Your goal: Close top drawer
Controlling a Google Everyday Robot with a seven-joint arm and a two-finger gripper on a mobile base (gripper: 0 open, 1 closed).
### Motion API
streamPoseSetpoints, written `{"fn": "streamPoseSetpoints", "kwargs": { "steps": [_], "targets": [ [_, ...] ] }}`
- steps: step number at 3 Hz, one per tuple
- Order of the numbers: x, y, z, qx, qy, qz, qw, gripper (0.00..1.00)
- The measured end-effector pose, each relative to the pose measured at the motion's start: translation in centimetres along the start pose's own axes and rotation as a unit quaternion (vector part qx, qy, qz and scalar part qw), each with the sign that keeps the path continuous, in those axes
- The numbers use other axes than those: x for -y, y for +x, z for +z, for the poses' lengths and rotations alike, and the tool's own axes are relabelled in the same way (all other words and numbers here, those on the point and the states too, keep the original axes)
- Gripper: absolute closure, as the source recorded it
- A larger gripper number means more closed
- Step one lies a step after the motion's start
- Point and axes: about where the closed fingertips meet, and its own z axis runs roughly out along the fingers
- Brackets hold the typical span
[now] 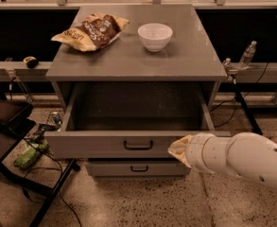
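My gripper point(178, 149), a cream tip at the near right, caps a smooth white arm point(244, 161) with a few dark holes.

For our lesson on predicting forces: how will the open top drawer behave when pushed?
The top drawer looks empty, so probably light and easy-sliding. Its panel seems rigid metal. The gripper, at the front's right end, is off-centre; a push there might skew it.

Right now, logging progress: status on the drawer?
Gripper at top drawer front, right end. Drawer open, pulled well out. Bag, bowl on cabinet top, out of its path.
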Motion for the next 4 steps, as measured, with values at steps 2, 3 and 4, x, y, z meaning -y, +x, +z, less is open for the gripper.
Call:
{"fn": "streamPoseSetpoints", "kwargs": {
  "steps": [2,3,4],
  "targets": [
    [1.5,1.6,3.0,0.0,0.003,0.007,1.0,1.0],
    [2.6,2.4,4.9,0.0,0.006,0.006,1.0,1.0],
    [5.8,3.1,7.7,-0.005,0.008,-0.002,1.0,1.0]
  ]
}}
